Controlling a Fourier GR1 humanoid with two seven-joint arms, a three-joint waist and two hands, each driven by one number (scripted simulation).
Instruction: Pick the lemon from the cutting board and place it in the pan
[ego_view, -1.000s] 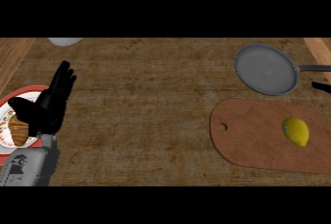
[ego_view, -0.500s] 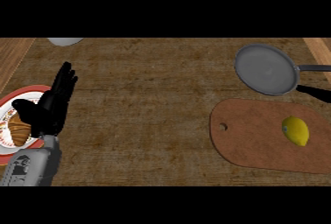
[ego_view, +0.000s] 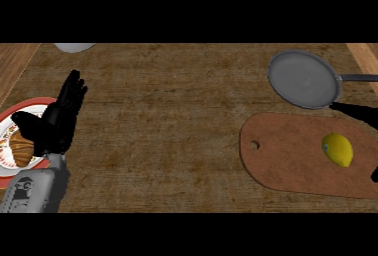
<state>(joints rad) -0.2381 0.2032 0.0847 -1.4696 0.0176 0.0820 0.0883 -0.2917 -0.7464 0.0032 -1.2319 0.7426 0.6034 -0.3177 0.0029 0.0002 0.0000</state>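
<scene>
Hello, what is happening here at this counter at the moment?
A robot is working at a wooden counter. A yellow lemon lies on the cutting board, and nothing holds it. The grey pan sits just beyond the board with nothing in it. The right robot hand shows at the right edge, between pan and lemon, apart from the lemon; only dark fingers are visible. The left robot hand rests open, fingers up, at the left over a red-rimmed plate.
</scene>
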